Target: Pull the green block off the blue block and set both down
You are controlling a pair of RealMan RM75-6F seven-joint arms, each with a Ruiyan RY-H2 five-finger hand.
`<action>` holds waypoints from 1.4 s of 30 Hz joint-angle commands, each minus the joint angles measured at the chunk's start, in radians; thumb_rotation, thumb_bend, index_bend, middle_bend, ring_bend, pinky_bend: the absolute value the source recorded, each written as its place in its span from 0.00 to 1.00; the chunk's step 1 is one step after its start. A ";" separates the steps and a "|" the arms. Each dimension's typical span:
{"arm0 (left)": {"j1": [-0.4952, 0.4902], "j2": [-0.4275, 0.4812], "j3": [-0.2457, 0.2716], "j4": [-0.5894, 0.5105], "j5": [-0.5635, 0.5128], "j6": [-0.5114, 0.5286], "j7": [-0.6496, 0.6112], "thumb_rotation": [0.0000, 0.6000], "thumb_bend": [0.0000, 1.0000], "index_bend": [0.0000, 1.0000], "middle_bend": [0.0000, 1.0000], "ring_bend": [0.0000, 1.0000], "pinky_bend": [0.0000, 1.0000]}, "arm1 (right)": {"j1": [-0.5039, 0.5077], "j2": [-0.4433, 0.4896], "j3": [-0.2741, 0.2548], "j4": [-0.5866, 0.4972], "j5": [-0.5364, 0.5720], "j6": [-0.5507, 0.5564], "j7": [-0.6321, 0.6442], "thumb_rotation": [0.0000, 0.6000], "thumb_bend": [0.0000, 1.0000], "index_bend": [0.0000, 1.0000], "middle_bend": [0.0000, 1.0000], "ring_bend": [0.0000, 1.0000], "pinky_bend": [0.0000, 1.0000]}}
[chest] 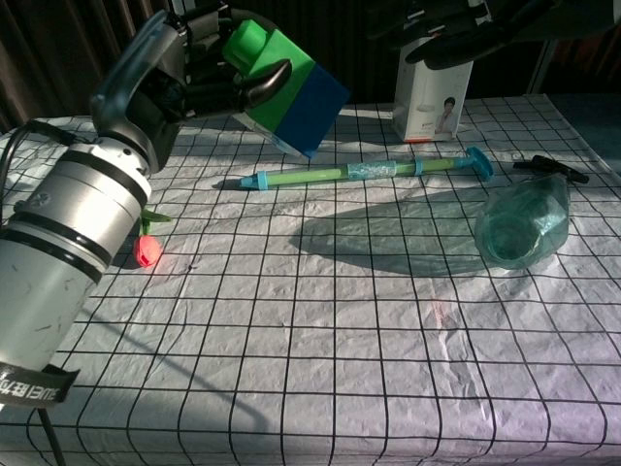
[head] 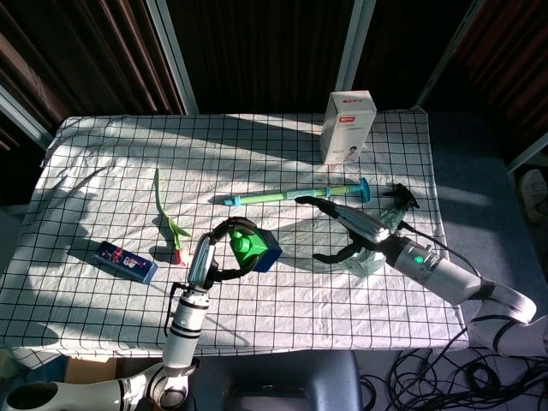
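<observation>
The worktop (head: 94, 205) is covered by a white cloth with a black grid, lit by hard slanting sun; dark curtains and window frames stand behind it.

The left robot hand (chest: 184, 63) is raised well above the cloth, its fingers wrapped round the green block (chest: 262, 60). The blue block (chest: 312, 107) is seen joined to the green one on the side away from the palm, tilted and lifted with it. The right robot hand (head: 342, 227) is stretched toward the pair with fingers spread, holding nothing, near the blue block but apart from it.

Step judged: the blue block is to be taken by the right robot hand. A firm grasp on its bare faces is advised, then a straight pull along the stud axis, not a twist. The stud fit cannot be read from here.

Beyond the right robot hand lie a clear bottle (head: 370, 244), a long green stick (head: 291, 196) and a white carton (head: 347, 127). Beside the left robot hand lie a tulip (head: 171, 224) and a dark packet (head: 124, 261).
</observation>
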 commanded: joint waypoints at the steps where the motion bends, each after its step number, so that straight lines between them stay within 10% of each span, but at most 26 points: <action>1: -0.003 -0.004 0.000 -0.002 0.004 0.006 0.003 1.00 1.00 0.64 0.71 0.78 0.88 | 0.057 -0.027 0.026 -0.018 0.064 -0.081 -0.037 1.00 0.19 0.00 0.06 0.00 0.00; 16: -0.007 0.002 0.018 -0.022 0.023 0.019 0.011 1.00 1.00 0.64 0.71 0.78 0.88 | 0.158 -0.070 0.045 -0.054 0.175 -0.248 -0.102 1.00 0.19 0.08 0.15 0.00 0.00; 42: -0.012 0.019 0.026 -0.036 0.037 0.026 0.016 1.00 1.00 0.64 0.71 0.78 0.88 | 0.132 -0.095 0.079 -0.047 0.269 -0.259 -0.230 1.00 0.38 0.84 0.65 0.39 0.08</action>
